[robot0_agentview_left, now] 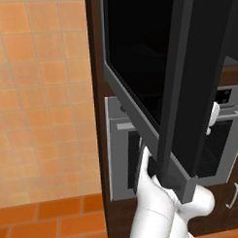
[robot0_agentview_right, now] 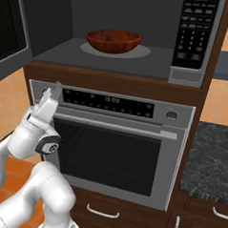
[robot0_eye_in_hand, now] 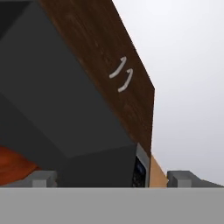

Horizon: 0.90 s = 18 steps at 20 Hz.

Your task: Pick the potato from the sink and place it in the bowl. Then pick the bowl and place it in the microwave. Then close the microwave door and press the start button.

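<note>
The microwave (robot0_agentview_right: 119, 59) stands open, and the reddish-brown bowl (robot0_agentview_right: 113, 41) sits on its floor. A small dark lump, the potato (robot0_agentview_right: 107, 38), lies in the bowl. The microwave door (robot0_agentview_right: 10, 26) hangs swung out to the left; in the left base view its black glass (robot0_agentview_left: 138, 52) is close to the camera. My gripper (robot0_agentview_right: 52, 93) points upward below the cavity's front left corner, in front of the oven's control strip. It is open and holds nothing. In the hand view my gripper (robot0_eye_in_hand: 113, 178) looks up into the microwave's open cavity, with the bowl (robot0_eye_in_hand: 13, 164) at the left.
The keypad panel (robot0_agentview_right: 195, 30) is on the microwave's right side. A steel wall oven (robot0_agentview_right: 113, 154) with a bar handle sits directly below it. Drawers with handles (robot0_agentview_right: 102, 212) lie beneath the oven. A dark stone counter (robot0_agentview_right: 211, 160) is at the right.
</note>
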### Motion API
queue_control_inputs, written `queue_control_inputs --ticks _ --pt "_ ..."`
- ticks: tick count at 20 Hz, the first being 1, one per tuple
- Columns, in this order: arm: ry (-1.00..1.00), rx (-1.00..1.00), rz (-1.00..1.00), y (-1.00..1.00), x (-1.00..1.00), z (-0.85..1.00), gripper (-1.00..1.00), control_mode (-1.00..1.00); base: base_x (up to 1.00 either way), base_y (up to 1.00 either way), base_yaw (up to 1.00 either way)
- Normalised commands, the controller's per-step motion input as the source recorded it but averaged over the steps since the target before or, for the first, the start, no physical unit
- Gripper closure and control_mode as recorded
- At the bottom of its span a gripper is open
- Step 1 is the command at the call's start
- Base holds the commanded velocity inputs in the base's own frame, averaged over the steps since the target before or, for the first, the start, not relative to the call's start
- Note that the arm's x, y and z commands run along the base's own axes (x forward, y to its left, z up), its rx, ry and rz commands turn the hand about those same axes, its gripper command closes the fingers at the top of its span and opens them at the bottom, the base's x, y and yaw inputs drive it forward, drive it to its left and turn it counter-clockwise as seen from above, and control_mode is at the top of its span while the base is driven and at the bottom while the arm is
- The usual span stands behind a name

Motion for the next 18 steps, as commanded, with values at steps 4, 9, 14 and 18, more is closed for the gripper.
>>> queue_control_inputs --ticks 4,9,14,18 --pt "0.00 0.00 -0.17 0.94 -0.54 -0.29 -1.00 -1.00 0.00 0.00 0.00" --pt "-0.11 0.00 -0.13 0.88 -0.61 -0.33 -1.00 -1.00 0.00 0.00 0.00" --pt "-0.25 -0.06 -0.13 0.81 -0.58 -0.23 -1.00 -1.00 0.00 0.00 0.00" --pt "-0.32 -0.15 -0.09 0.67 -0.30 -0.32 -1.00 -1.00 0.00 0.00 0.00"
